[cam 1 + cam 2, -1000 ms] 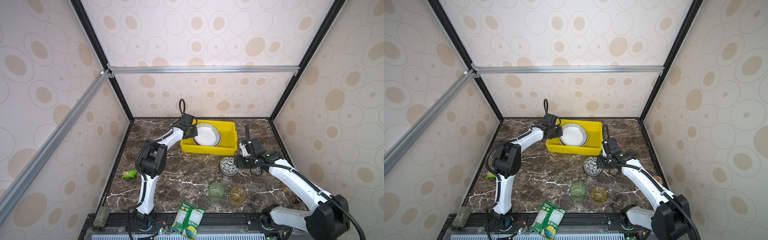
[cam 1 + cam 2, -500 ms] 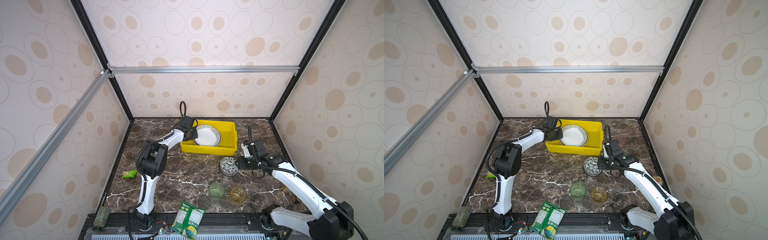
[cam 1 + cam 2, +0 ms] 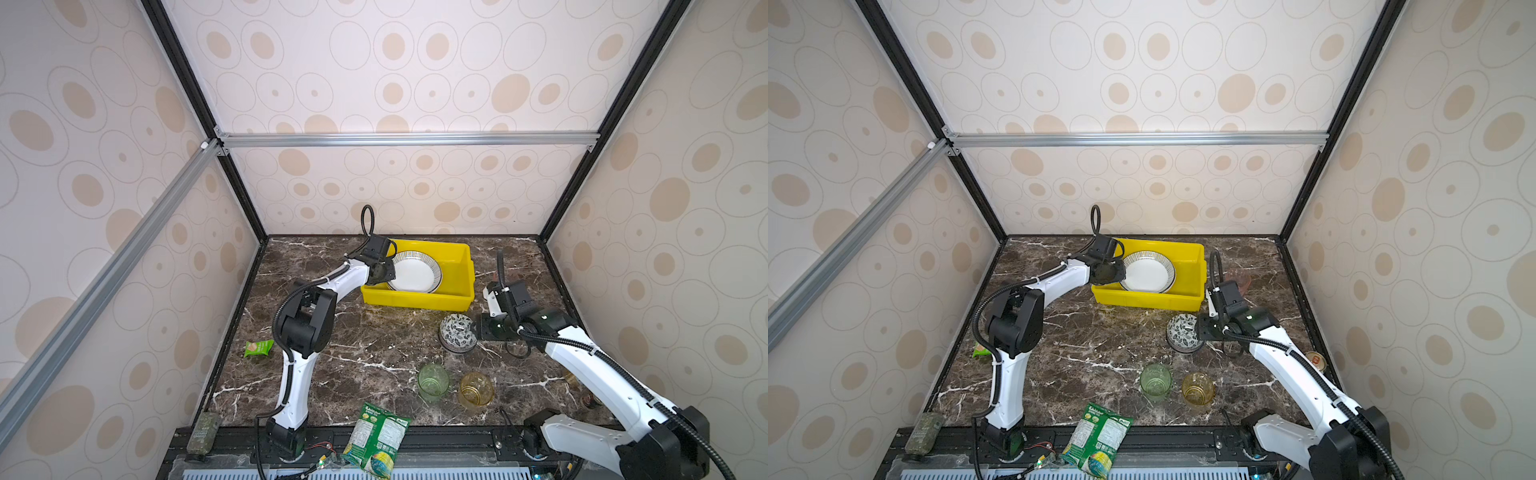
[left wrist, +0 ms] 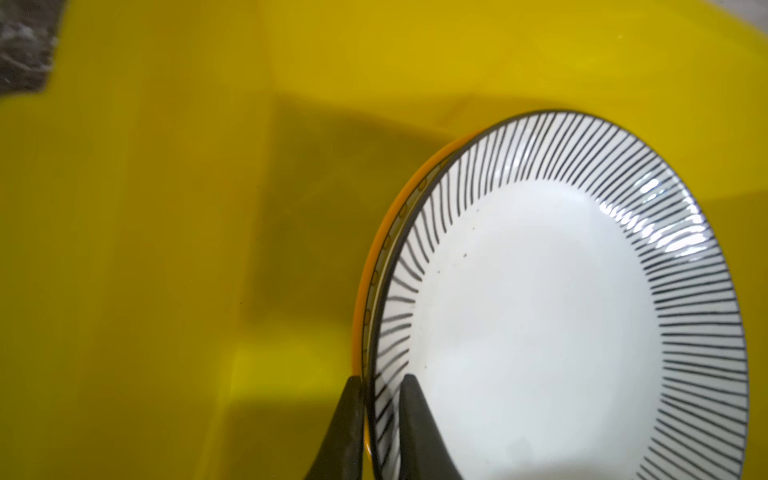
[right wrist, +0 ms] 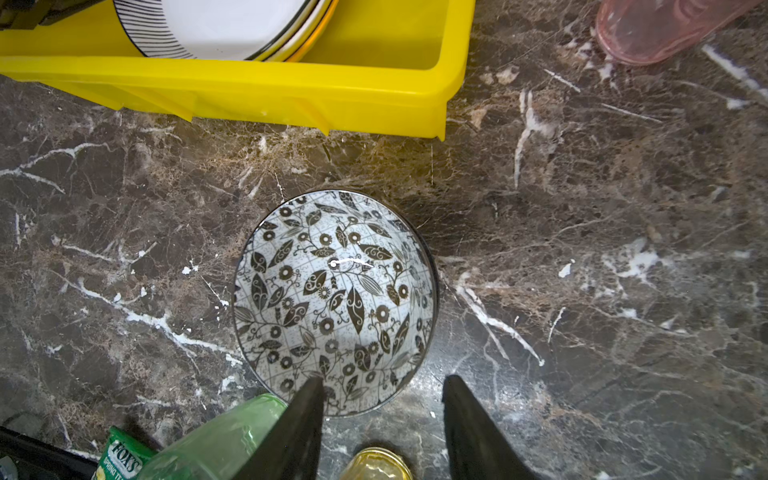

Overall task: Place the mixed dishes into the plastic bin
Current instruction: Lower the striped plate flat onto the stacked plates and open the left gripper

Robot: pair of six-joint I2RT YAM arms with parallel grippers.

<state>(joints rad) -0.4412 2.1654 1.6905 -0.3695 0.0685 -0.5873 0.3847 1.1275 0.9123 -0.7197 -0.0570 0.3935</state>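
Lower into the yellow rectangular plastic bin has come the black-striped ceramic plate, stacked on an orange-rimmed plate. My left tool straddles its rim; I can't tell if it grips. Before the bin, my right tool, jaws apart, hovers above the near edge of the leaf-patterned ceramic bowl. Farther out wait the green glass tumbler and amber glass tumbler.

A bright yellow rectangular bin sits at the table's 12 o'clock. Inside it, a white striped plate with black radial rim lines rests atop an orange-edged plate. A black-and-white leaf-patterned bowl stands upright at 3 o'clock. A green tumbler and an amber tumbler stand side by side at 5 o'clock. A pink tumbler is at 2 o'clock, near the bin.
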